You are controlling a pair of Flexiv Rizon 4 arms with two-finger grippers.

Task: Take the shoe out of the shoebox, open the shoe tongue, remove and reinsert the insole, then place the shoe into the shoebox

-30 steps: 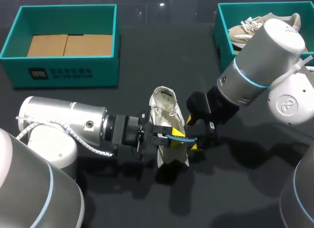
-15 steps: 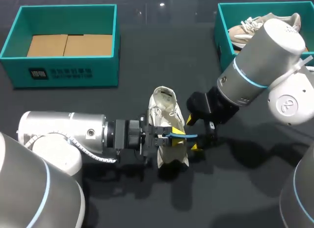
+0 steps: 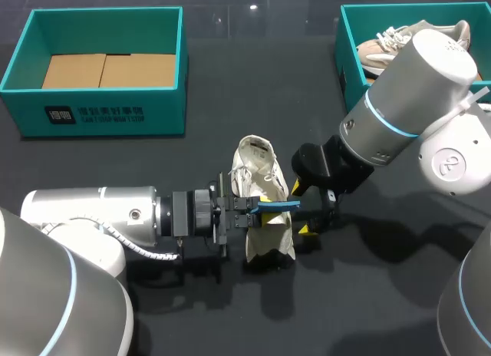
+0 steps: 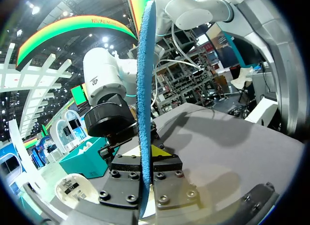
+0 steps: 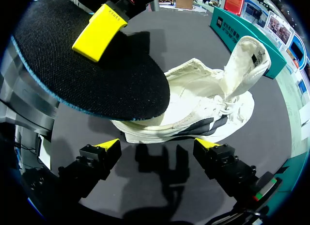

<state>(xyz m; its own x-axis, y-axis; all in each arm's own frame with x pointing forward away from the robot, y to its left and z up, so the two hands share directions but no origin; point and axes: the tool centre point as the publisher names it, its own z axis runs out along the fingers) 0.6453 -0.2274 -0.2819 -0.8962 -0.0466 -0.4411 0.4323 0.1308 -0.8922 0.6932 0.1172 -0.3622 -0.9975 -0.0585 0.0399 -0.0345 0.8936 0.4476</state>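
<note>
White shoe (image 3: 265, 233) out of the box, resting on the table (image 3: 230, 95) between the two arms, tongue flipped up and open. In the right wrist view, laces and open tongue in plain sight (image 5: 213, 104).

Left gripper (image 3: 257, 210) in from the left, fingers pinched tight on the insole (image 3: 280, 205). Insole sandwiched edge-on between the pads in the left wrist view (image 4: 144, 89), gripper (image 4: 147, 162) clamped on its near end. Free end poking out over the shoe toward the right gripper (image 3: 301, 209). Contact between insole and shoe: cannot tell.

Right gripper just beside the shoe, fingers spread wide, nothing between them (image 5: 157, 145). Black face of the insole (image 5: 97, 74) ahead of it, overlapping the shoe's edge.

Left shoebox (image 3: 100, 14) at far left, cardboard (image 3: 107, 70) inside. Right shoebox (image 3: 349, 34) at far right, second shoe (image 3: 387, 49) in it.
</note>
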